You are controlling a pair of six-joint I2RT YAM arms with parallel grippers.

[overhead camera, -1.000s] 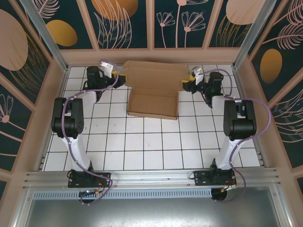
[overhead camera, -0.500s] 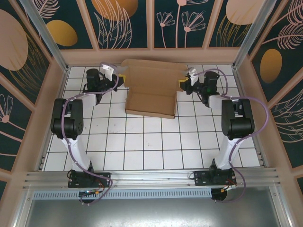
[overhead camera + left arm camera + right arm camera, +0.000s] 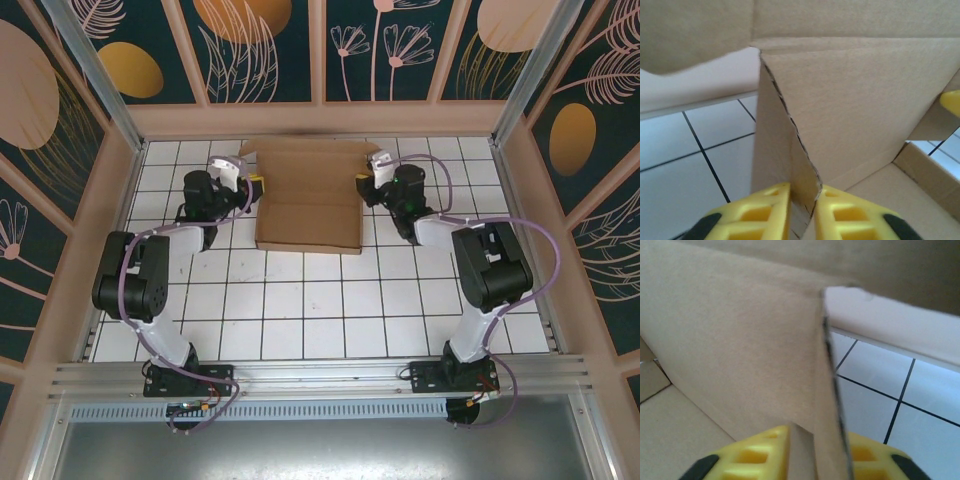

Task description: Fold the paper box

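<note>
Brown cardboard paper box (image 3: 308, 200) sits half-formed at the far middle of the white tiled table (image 3: 300, 300), tray open upward, its tall back panel raised toward the rear wall. I've got the left gripper (image 3: 254, 184) at its left end and the right gripper (image 3: 366, 180) at its right end. Left wrist view: yellow fingers (image 3: 771, 200) are pinched on a raised side flap with a ragged edge. Right wrist view: yellow fingers (image 3: 765, 445) are likewise clamped on the thin right flap. Risks as I judge them: both bites look shallow, so a flap could slip out mid-fold. Uneven inward pushes could skew or slide the light box on the smooth tiles. Forcing it off the crease could buckle or tear that ragged edge.
</note>
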